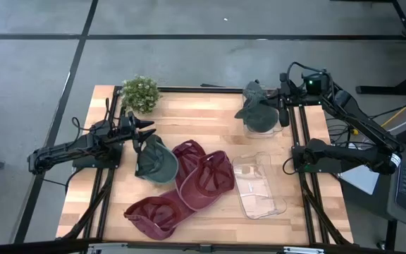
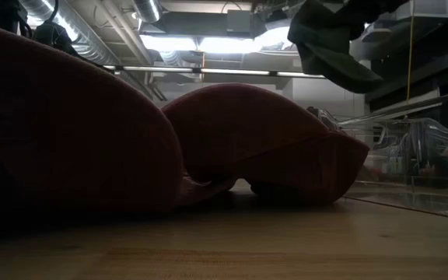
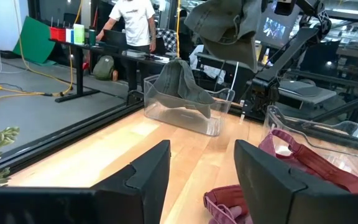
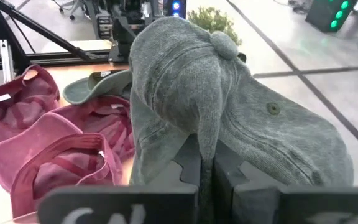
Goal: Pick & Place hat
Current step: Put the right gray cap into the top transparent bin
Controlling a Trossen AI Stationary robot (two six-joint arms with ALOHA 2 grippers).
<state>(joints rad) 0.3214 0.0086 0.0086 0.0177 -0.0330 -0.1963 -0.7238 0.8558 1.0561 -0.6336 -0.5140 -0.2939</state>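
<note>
The right gripper (image 4: 207, 168), clamped on a fold of the soft, light grey-green cap (image 1: 258, 109), dangles it limply at the table's two o'clock over a clear bin (image 1: 265, 128); the left gripper (image 1: 141, 130) waits open at nine o'clock

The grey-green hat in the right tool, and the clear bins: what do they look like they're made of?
Grey-green hat: looks like soft washed cotton, matte and faded, with a cloth top button and stitched eyelet; it folds limply where the right tool pinches it shut. Clear bins: apparently thin rigid transparent plastic, glossy, with highlights on the rims and the wood showing through. Neither is certain from looks alone.
</note>
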